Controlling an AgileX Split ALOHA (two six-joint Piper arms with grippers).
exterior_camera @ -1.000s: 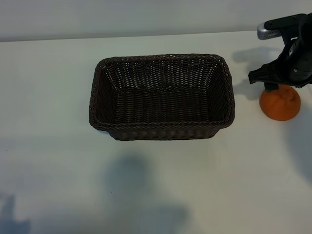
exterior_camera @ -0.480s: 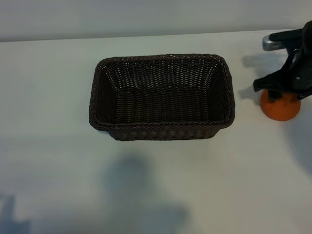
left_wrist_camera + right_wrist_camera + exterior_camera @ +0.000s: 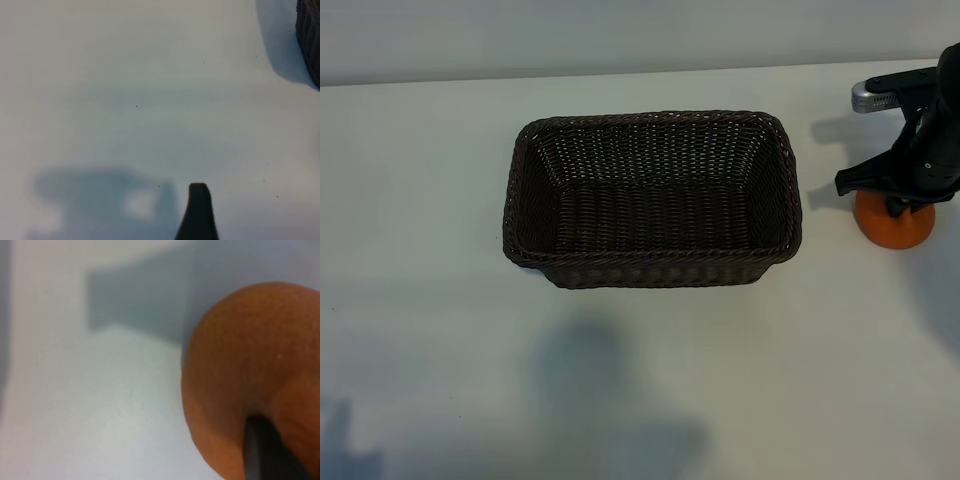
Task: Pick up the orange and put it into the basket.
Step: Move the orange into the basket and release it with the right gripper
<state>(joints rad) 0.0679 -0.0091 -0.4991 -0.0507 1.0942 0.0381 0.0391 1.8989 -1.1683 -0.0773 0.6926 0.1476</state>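
Resting on the white table (image 3: 650,380) near the right edge of the exterior view, the orange (image 3: 894,226): one small round fruit, bright orange, dimpled skin, well apart from the basket (image 3: 652,262) and outside it. Basket: rectangular, dark-brown wicker, braided rim, sloping sides, nothing inside. Right gripper (image 3: 898,188): pointing steeply down directly onto the top of the fruit, covering its upper half in the exterior view; the right wrist view shows one dark fingertip (image 3: 270,452) pressed into the puckered hollow at the crown. Jaws: drawn in narrow at the fruit's top rather than spread around its girth; whether they have a firm hold on the puckered crown cannot be told, and the fruit sits on the table, not yet lifted. Left gripper (image 3: 198,212): parked over bare table beside a corner of the basket, one finger in its wrist view, jaws wide, holding nothing. Handling, by judgement: light for its size; skin soft and yielding, given the way it folds at the crown, so it likely gives under pressure rather than cracking; surface matte and dimpled, so fair friction; round, so liable to roll or squirt sideways if pinched off-centre. Preferred hold: fingers either side of the widest part, or a secure pinch on the raised folds at the crown.
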